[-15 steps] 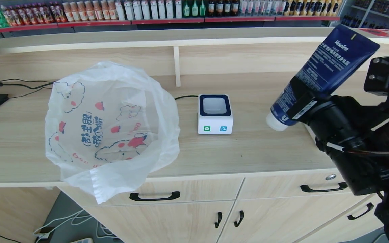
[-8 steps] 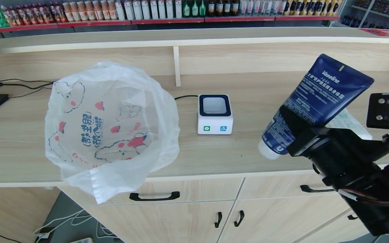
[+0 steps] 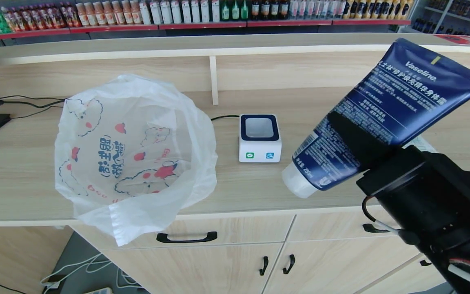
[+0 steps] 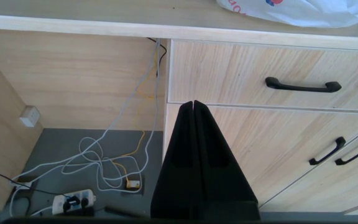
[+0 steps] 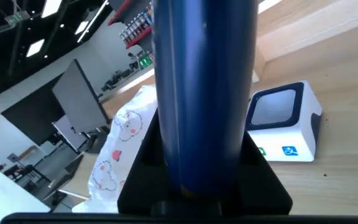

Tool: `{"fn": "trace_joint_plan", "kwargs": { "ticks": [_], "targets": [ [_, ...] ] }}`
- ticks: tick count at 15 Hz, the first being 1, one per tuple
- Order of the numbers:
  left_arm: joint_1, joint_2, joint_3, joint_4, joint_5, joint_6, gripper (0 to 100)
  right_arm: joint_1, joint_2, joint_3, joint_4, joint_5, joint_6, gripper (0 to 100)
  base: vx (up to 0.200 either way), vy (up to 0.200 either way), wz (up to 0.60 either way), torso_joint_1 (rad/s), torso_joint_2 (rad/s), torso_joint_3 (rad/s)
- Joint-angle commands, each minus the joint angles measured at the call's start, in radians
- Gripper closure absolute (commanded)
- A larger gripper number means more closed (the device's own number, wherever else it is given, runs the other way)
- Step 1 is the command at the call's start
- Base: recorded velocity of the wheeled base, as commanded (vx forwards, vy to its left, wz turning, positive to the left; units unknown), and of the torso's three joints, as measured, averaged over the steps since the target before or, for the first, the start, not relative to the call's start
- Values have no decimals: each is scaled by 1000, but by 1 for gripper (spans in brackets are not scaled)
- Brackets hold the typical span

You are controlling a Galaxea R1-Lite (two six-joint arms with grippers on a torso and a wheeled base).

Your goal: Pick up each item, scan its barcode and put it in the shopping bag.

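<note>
Head camera: high, facing forward and down over the table [image 3: 23, 171], from its front edge to the store shelves [image 3: 202, 25] beyond. Left wrist camera: low, near, below the table's front edge, facing drawer fronts [image 4: 247, 68] and floor [image 4: 73, 155]. Right wrist camera: above the table, sighting close along the blue tube [image 5: 204, 93]; shares scanner [image 3: 259, 138] and shopping bag [image 3: 133, 155] with the head camera.

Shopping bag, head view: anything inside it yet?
The white printed plastic shopping bag stands open on the light wooden counter. Through its mouth only its own printed film is visible, no item. Its crumpled near wall covers the lowest part of the inside.
</note>
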Motion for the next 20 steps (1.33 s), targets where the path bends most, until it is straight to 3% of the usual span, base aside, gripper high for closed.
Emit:
{"fn": "trace_joint_plan", "kwargs": {
  "ticks": [1, 8, 18, 20],
  "targets": [
    [0, 0, 0, 0, 0, -1, 100, 28, -10, 0, -1, 28, 26, 100, 0, 0, 0, 0, 0, 0],
    [0, 0, 0, 0, 0, -2, 100, 41, -43, -51, -1, 154, 144, 100, 0, 0, 0, 0, 0, 0],
    [0, 0, 0, 0, 0, -1, 100, 248, -119, -48, -1, 162, 240, 100, 0, 0, 0, 0, 0, 0],
    [0, 0, 0, 0, 0, -1, 100, 278, -120, -40, -1, 214, 251, 100, 0, 0, 0, 0, 0, 0]
  ]
}}
